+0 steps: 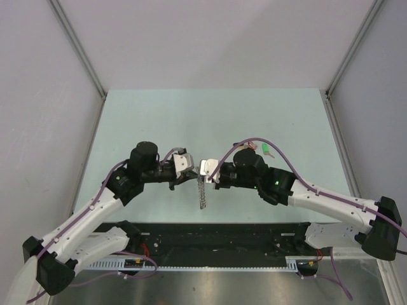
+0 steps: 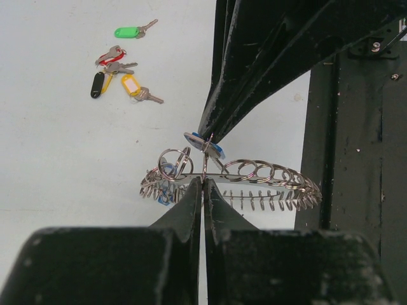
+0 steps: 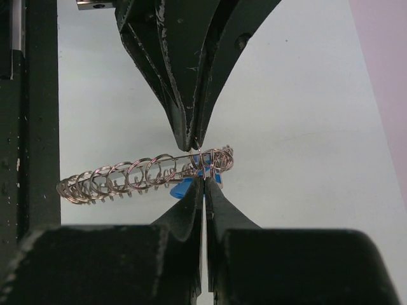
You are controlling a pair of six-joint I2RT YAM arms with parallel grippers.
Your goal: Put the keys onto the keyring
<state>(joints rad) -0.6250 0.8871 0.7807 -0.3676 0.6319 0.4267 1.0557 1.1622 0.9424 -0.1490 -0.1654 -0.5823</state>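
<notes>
Pale green counter (image 1: pixel 191 121) below, springy coiled-wire keyring (image 2: pixel 267 175) held above it, left gripper (image 2: pixel 203 184) clamped together on one loop, right gripper (image 3: pixel 203 184) pinched tip-to-tip opposite on the plastic-headed blue key (image 2: pixel 205 143), loose keys (image 2: pixel 130 84) lying well beyond the left gripper.

We cannot confirm the blue key (image 2: pixel 215 150) is threaded on the keyring (image 2: pixel 267 173); the right gripper (image 2: pixel 208 135) partly covers it. From above, the right arm (image 1: pixel 280 181) hides most keys (image 1: pixel 264 149).

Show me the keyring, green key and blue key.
keyring (image 2: pixel 267 173): left wrist view, wire loops.
green key (image 2: pixel 126 31): left wrist view, plastic head.
blue key (image 3: pixel 180 189): right wrist view, plastic head.
</notes>
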